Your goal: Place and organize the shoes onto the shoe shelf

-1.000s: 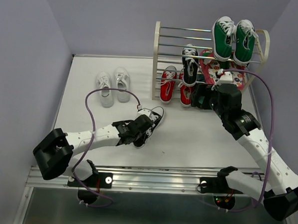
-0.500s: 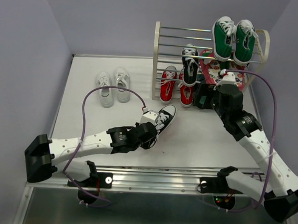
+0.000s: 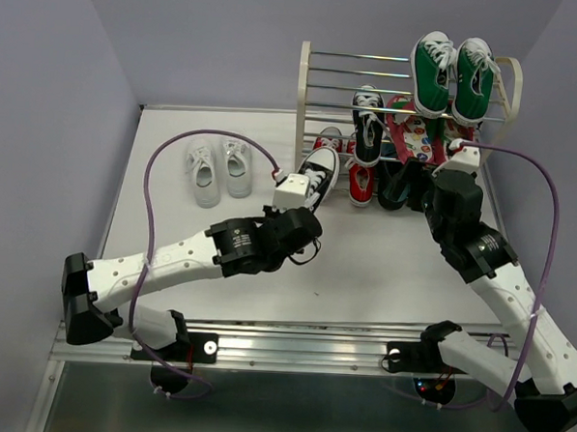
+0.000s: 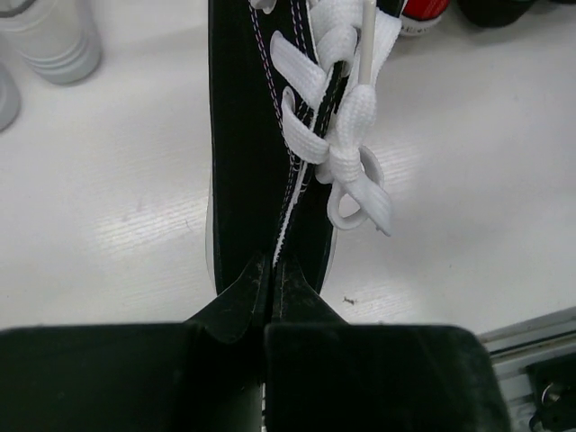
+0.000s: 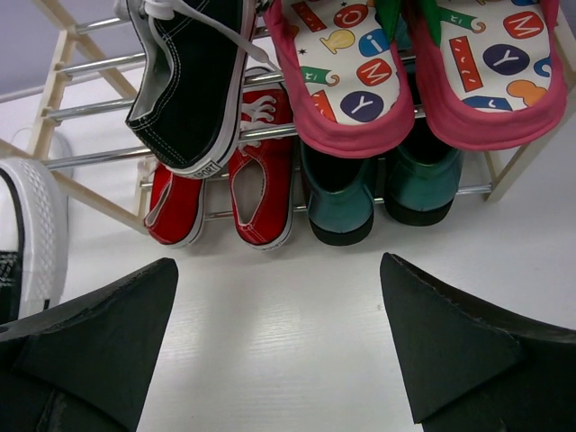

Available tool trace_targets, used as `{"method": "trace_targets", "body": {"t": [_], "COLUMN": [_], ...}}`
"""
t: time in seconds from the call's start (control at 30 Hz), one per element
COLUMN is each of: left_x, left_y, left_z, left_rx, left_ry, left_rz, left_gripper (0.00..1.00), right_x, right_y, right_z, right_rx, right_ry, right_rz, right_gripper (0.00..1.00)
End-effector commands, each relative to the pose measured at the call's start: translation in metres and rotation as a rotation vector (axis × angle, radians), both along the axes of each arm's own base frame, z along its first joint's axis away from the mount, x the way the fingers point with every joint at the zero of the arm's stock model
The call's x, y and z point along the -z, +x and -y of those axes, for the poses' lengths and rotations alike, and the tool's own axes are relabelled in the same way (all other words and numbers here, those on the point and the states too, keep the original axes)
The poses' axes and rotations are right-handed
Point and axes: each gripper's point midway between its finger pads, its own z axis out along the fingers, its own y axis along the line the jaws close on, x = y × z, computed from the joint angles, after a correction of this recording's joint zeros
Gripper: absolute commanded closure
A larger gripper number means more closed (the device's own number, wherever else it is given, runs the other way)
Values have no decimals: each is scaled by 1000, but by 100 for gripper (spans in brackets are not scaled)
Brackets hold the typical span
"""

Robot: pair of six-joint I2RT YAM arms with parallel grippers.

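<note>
My left gripper (image 3: 307,200) is shut on the heel of a black sneaker with a white sole (image 3: 319,168), held off the table just in front of the shoe shelf (image 3: 302,110). In the left wrist view the fingers (image 4: 243,292) pinch the shoe's (image 4: 247,135) heel collar, toe pointing away. Its partner (image 3: 368,123) lies on the middle rods. The red pair (image 5: 261,198) stands on the bottom tier. The white pair (image 3: 218,166) sits on the table left of the shelf. My right gripper (image 3: 396,188) hangs open and empty before the shelf's lower tier (image 5: 279,333).
Green sneakers (image 3: 451,75) rest on the top tier. Pink patterned flip-flops (image 5: 360,72) lie on the middle tier, right side, above a dark teal pair (image 5: 342,198). The held shoe's white sole (image 5: 36,234) shows at the right wrist view's left edge.
My left arm has lifted the black sneaker and carried it up and to the right, from mid-table to the shelf front. The right gripper has drawn slightly to the right, still open.
</note>
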Motion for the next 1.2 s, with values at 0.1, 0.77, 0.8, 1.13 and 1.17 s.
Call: {"method": "trace_targets", "body": {"t": [0.1,0.77,0.8,1.13,1.17], "left_x": [-65,-90,-90,-103,-101], "left_y": [43,132,136,162,162], "left_z": [4,37,41,55,55], "left_rx": [-198,-313,-308,-322,-321], "left_ry": [-56,-99,-102,-122,-118], "left_rz": [153,256,257,278,275], "left_gripper": [100,100,100,100,100], "right_x": [-5,-4,-2,-2,-2], "right_y": [0,-3,-2,-3,-2], "right_z": [8,6,6,6,6], "right_rx": [45,27,29,30,29], "right_ry": [9,24,19,20,20], "right_rz": [28,30,24,25,24], "right_gripper": [0,0,0,0,0]}}
